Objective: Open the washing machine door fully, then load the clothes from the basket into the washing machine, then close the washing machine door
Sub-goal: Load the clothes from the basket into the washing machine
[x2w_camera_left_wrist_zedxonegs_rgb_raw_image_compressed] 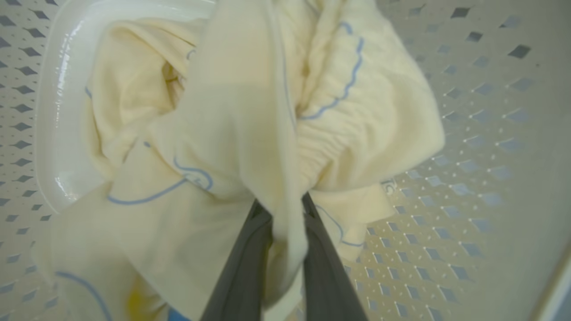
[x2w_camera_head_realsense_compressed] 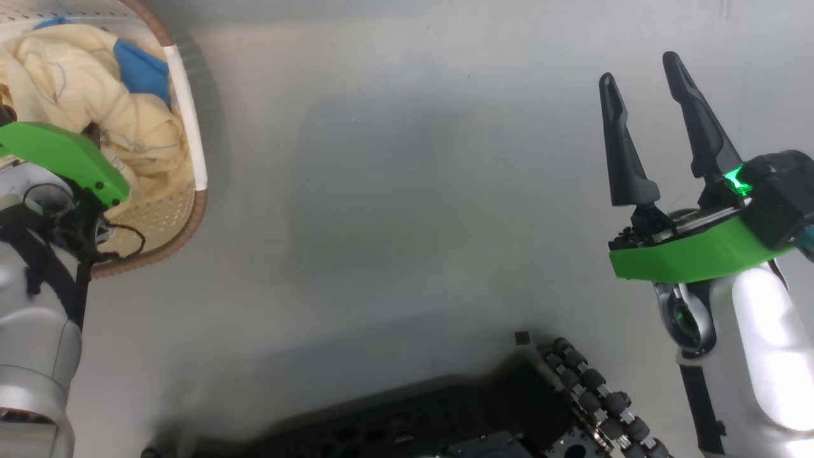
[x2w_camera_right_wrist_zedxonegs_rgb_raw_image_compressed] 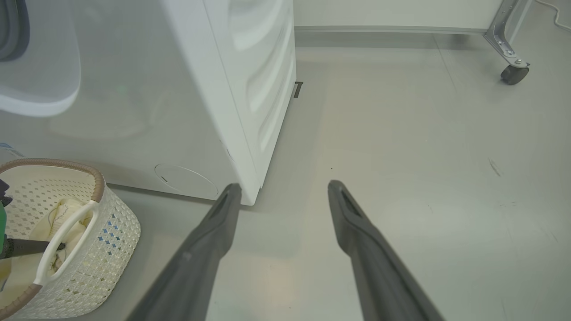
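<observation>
Two grippers appear. From the left wrist camera, the left gripper (x2w_camera_left_wrist_zedxonegs_rgb_raw_image_compressed: 283,206) has its dark fingers (x2w_camera_left_wrist_zedxonegs_rgb_raw_image_compressed: 245,267) drawn close together, pinching a fold of the clothes (x2w_camera_left_wrist_zedxonegs_rgb_raw_image_compressed: 232,111). These are pale cream fabric with thin blue line prints, heaped inside the basket (x2w_camera_head_realsense_compressed: 159,216). Faint grey lettering (x2w_camera_left_wrist_zedxonegs_rgb_raw_image_compressed: 388,185) on one cloth edge is too blurred to read. The basket's diamond-perforated cream walls surround the heap, and its glossy white bottom panel shows on the left of that view. From the head camera, the basket sits on the grey floor (x2w_camera_head_realsense_compressed: 407,191) at the upper left, with a bright blue patch (x2w_camera_head_realsense_compressed: 143,70) showing among the cream cloth. The right gripper (x2w_camera_head_realsense_compressed: 639,70) hangs well apart from the basket at the right, over bare floor, its fingers spread wide and holding nothing. Its wrist camera shows the washing machine (x2w_camera_right_wrist_zedxonegs_rgb_raw_image_compressed: 250,67), a white box whose lower corner stands near the fingertips, with the basket just beside its front. A caster wheel (x2w_camera_right_wrist_zedxonegs_rgb_raw_image_compressed: 513,73) shows far off.
</observation>
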You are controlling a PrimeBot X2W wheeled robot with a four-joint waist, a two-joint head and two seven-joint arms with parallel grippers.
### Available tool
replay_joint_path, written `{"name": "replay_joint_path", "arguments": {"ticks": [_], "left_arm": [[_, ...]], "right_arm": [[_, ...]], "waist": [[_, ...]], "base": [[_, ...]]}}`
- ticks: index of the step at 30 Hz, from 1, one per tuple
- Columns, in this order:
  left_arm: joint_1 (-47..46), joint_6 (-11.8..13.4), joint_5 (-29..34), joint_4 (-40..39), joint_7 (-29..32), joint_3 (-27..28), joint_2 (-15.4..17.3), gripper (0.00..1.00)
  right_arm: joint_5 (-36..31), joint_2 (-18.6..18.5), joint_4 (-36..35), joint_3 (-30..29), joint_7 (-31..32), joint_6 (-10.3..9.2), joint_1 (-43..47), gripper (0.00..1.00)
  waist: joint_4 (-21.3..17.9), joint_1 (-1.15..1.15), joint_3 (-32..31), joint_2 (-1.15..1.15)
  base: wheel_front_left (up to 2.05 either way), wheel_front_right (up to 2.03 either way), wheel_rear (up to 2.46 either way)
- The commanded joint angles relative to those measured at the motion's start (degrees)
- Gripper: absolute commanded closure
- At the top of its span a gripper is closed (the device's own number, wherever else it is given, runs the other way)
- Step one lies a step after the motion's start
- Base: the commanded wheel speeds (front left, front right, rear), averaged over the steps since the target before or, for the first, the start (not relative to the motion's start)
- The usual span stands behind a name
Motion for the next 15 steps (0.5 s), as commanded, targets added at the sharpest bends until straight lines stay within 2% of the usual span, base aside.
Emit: {"name": "replay_joint_path", "arguments": {"ticks": [1,10,15], "left_arm": [[2.3,0.0,-0.5,-0.3,-2.3,0.3,2.0,1.00],[4.2,0.1,0.7,0.0,-10.5,-1.8,1.2,1.00],[5.4,1.2,1.7,0.6,-15.9,-2.5,0.7,1.00]], "right_arm": [[-0.3,-0.4,-1.3,0.5,-0.4,0.08,1.5,0.00],[-0.8,-0.4,-0.7,-0.7,0.0,0.08,2.2,0.00],[-1.1,-0.4,-0.2,-1.4,0.4,0.08,2.9,0.00]], "waist": [[0.7,-0.01,-1.3,0.00],[2.5,-0.01,-6.0,0.00],[3.4,-0.01,-9.6,0.00]], "base": [[0.00,0.00,0.00],[0.00,0.00,0.00],[0.00,0.00,0.00]]}}
